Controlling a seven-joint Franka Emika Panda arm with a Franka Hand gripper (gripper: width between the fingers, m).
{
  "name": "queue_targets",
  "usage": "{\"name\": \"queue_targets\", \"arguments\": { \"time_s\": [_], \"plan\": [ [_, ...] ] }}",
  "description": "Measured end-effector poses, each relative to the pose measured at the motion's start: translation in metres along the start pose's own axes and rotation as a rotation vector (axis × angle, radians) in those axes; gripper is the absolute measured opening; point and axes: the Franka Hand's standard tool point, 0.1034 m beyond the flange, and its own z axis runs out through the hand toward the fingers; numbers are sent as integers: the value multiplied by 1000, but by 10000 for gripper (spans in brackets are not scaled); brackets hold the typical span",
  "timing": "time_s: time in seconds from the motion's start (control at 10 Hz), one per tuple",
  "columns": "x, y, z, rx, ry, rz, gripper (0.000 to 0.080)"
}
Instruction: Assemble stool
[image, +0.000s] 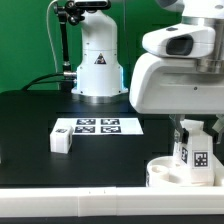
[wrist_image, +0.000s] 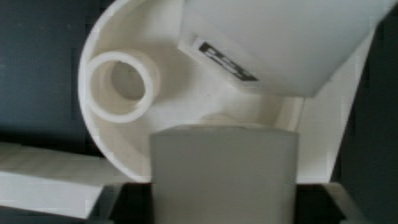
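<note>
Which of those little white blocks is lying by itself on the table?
The loose leg at the exterior view's left, beside the marker board. The upright leg is gripped by the tool above the round seat.

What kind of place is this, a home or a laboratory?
Probably a robotics laboratory: a robot arm stands on a black table, a marker board lies there, and a green backdrop hangs behind.

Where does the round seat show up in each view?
Exterior view: the seat sits in the lower right corner, under the arm.
Wrist view: the seat fills the middle, with its round hole showing.
Shared landmark: the upright white leg over the seat.
</note>
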Motion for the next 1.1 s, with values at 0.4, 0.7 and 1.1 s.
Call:
{"name": "queue_targets", "arguments": {
  "time_s": [0.4,0.7,1.1],
  "plan": [
    [0,-2,0,2,0,239,340],
    [1,-3,1,38,2,502,340],
    [7,-6,1,163,-5,984,340]
  ]
}}
